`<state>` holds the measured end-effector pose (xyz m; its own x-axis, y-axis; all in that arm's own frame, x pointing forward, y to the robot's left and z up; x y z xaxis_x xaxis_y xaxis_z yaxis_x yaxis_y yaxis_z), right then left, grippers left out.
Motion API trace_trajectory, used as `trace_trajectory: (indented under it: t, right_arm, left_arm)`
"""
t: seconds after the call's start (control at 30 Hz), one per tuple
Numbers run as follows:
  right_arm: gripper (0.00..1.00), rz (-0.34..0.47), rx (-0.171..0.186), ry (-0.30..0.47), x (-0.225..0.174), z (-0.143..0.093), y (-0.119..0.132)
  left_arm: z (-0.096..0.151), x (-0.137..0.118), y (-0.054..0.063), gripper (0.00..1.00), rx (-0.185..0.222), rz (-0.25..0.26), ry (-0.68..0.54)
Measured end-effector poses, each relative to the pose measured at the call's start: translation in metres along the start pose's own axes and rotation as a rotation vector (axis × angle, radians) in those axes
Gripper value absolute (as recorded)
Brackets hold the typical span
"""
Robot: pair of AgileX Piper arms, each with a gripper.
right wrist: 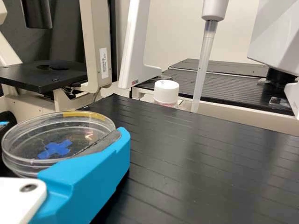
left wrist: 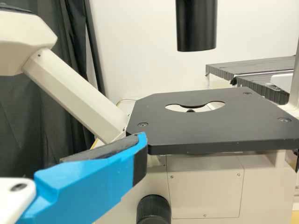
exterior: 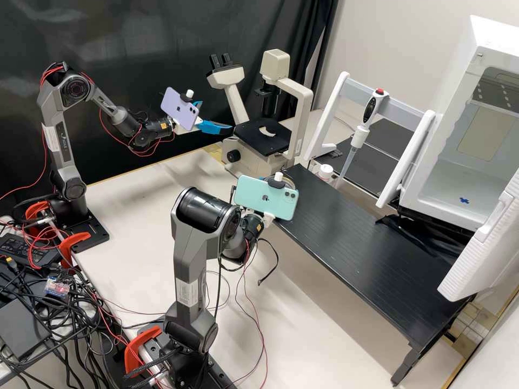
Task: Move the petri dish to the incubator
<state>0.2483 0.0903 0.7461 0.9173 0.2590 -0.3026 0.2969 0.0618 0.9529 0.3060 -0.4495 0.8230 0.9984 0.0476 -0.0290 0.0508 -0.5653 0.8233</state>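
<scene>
In the right wrist view, the right pincer [right wrist: 63, 129] gripped the petri dish [right wrist: 70, 133], clasping its rim from opposite sides. The dish was round, with no long axis to line up, and looked nearly level, a blue cross showing through it. Taking twelve o'clock as the way the pincer pointed, the microscope [right wrist: 44, 77] stood near eleven, the white-capped bottle [right wrist: 166, 92] near twelve and the hanging pipette [right wrist: 203, 60] near one, its tip low beside the black desk [right wrist: 201, 158].

In the high view, the right arm [exterior: 190, 259] was the nearer to the incubator [exterior: 427, 202], whose open chamber lay at three o'clock from that arm's phone [exterior: 265, 198], across the desk. A blue cross mark [exterior: 464, 200] on the chamber floor looked like the likely goal. The white stand [exterior: 408, 156] rose between two and three o'clock, and the open door [exterior: 481, 243] jutted between three and four; the coming carry would probably have to thread between them without knocking the rim. The left pincer [exterior: 216, 115] was at eleven o'clock, farther from the chamber, its fingers parted and nothing between them.

In the left wrist view, that pincer's finger was close to the microscope's black stage [left wrist: 210, 133], away from the likely route.
</scene>
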Motion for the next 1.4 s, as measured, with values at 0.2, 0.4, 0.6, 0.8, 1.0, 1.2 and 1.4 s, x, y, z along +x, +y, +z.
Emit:
trace_trajectory:
  t: [0.2, 0.4, 0.6, 0.8, 1.0, 1.2, 1.4]
  right_arm:
    - [0.0, 0.087, -0.01, -0.028, -0.017, 0.006, 0.023]
    - [0.0, 0.223, 0.004, -0.067, -0.044, 0.019, 0.056]
    - [0.0, 0.336, 0.002, -0.109, -0.065, 0.04, 0.088]
    - [0.0, 0.429, 0.023, -0.201, -0.076, 0.067, 0.115]
    - [0.0, 0.48, 0.047, -0.248, -0.078, 0.083, 0.13]
    - [0.0, 0.506, 0.033, -0.246, -0.073, 0.088, 0.144]
    - [0.0, 0.532, 0.012, -0.251, -0.057, 0.096, 0.171]
  left_arm:
    - [0.0, 0.0, 0.0, 1.0, 0.0, 0.0, 0.0]
    - [0.0, 0.0, 0.0, 1.0, 0.0, 0.0, 0.0]
    - [0.0, 0.0, 0.0, 1.0, 0.0, 0.0, 0.0]
    - [0.0, 0.0, 0.0, 1.0, 0.0, 0.0, 0.0]
    - [0.0, 0.0, 0.0, 1.0, 0.0, 0.0, 0.0]
    - [0.0, 0.0, 0.0, 1.0, 0.0, 0.0, 0.0]
    - [0.0, 0.0, 0.0, 1.0, 0.0, 0.0, 0.0]
